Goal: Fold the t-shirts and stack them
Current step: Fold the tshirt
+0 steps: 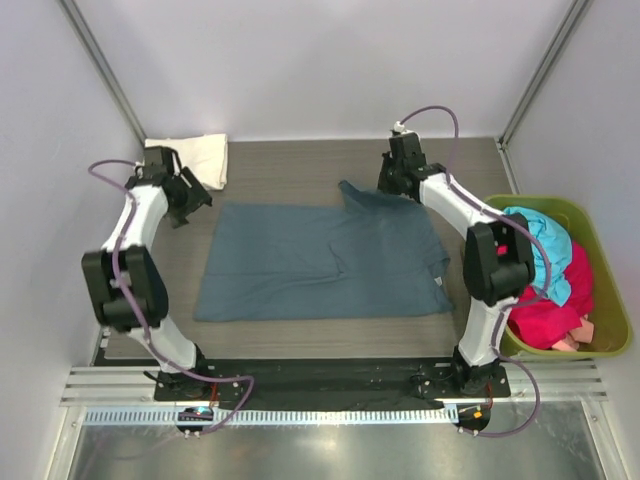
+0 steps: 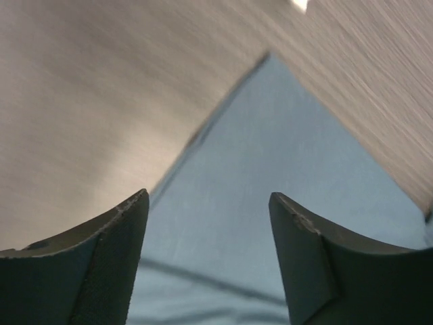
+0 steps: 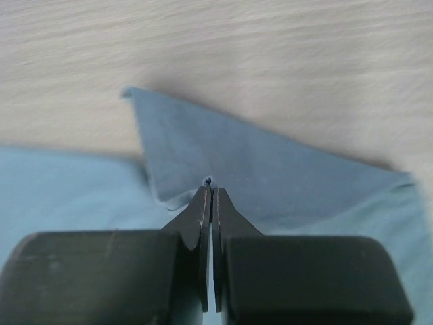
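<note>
A dark slate-blue t-shirt [image 1: 320,265] lies spread flat on the table. My right gripper [image 1: 392,190] is at its far right edge, shut on a raised flap of the cloth. In the right wrist view the gripper [image 3: 211,184] pinches a fold of the blue shirt [image 3: 270,169]. My left gripper [image 1: 195,205] is open and empty over the shirt's far left corner. The left wrist view shows the gripper [image 2: 208,196] with that corner of the blue shirt [image 2: 284,169] below its fingers. A folded cream-white t-shirt [image 1: 200,157] lies at the back left.
An olive-green bin [image 1: 612,300] stands at the right edge, holding a turquoise t-shirt [image 1: 545,240] and a pink-red t-shirt [image 1: 555,312]. Bare wooden table [image 1: 300,170] shows behind the blue shirt. Walls close in at the back and sides.
</note>
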Controlling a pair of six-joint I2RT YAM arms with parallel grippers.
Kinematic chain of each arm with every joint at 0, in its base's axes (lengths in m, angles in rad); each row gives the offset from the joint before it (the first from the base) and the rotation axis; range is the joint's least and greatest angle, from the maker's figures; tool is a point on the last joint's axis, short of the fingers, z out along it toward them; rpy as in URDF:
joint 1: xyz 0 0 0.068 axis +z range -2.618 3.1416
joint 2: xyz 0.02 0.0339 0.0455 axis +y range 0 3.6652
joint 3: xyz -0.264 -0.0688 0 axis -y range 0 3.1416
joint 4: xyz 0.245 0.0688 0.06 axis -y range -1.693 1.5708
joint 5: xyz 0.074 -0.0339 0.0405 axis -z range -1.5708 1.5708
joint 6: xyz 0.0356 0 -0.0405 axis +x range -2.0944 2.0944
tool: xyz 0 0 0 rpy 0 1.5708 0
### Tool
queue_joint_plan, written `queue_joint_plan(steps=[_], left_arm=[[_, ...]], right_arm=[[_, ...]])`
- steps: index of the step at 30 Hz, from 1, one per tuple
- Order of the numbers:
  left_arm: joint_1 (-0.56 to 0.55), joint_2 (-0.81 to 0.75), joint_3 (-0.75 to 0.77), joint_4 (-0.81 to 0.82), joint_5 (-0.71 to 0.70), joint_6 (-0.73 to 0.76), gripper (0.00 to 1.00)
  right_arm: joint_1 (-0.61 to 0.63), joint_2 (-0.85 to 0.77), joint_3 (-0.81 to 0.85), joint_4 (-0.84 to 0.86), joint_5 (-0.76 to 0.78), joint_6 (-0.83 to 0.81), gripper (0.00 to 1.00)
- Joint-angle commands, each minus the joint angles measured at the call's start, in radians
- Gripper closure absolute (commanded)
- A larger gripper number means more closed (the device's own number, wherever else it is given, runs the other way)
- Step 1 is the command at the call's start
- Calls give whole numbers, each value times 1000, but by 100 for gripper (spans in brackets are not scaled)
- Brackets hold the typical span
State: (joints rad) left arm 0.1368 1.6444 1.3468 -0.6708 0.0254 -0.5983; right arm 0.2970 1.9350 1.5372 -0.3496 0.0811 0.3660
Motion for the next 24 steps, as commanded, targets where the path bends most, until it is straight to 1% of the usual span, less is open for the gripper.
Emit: queue_joint_plan(steps=[1, 2, 3, 5, 6, 7, 10, 15, 19, 24], left_arm=[[-19, 189, 153, 11, -56, 32, 28], [-22, 222, 187, -1, -56, 44, 30], [-31, 250, 240, -1, -62, 48, 32], [-40, 319, 287, -4, -109, 46, 38], [-52, 342, 326, -1, -117, 57, 39], [-60, 382, 345, -1, -127, 66, 39], [-92, 434, 400, 7, -145, 98, 39], [-114, 483, 385, 80, -136, 120, 39], [-118, 535, 400, 89, -118, 124, 43], [-126, 578, 419, 91, -163, 146, 44]], right_arm=[[48, -149, -170, 144, -59, 74, 99], [60, -171, -243, 158, -58, 83, 99], [76, -195, -274, 169, -63, 88, 99], [116, -252, -345, 178, -54, 94, 99], [137, -274, -371, 185, -55, 96, 99], [146, -313, -394, 199, -49, 97, 99], [160, -361, -466, 205, -40, 96, 99], [162, -445, -548, 199, -26, 97, 99], [162, -495, -589, 204, -12, 103, 99], [162, -525, -626, 205, -12, 111, 99]])
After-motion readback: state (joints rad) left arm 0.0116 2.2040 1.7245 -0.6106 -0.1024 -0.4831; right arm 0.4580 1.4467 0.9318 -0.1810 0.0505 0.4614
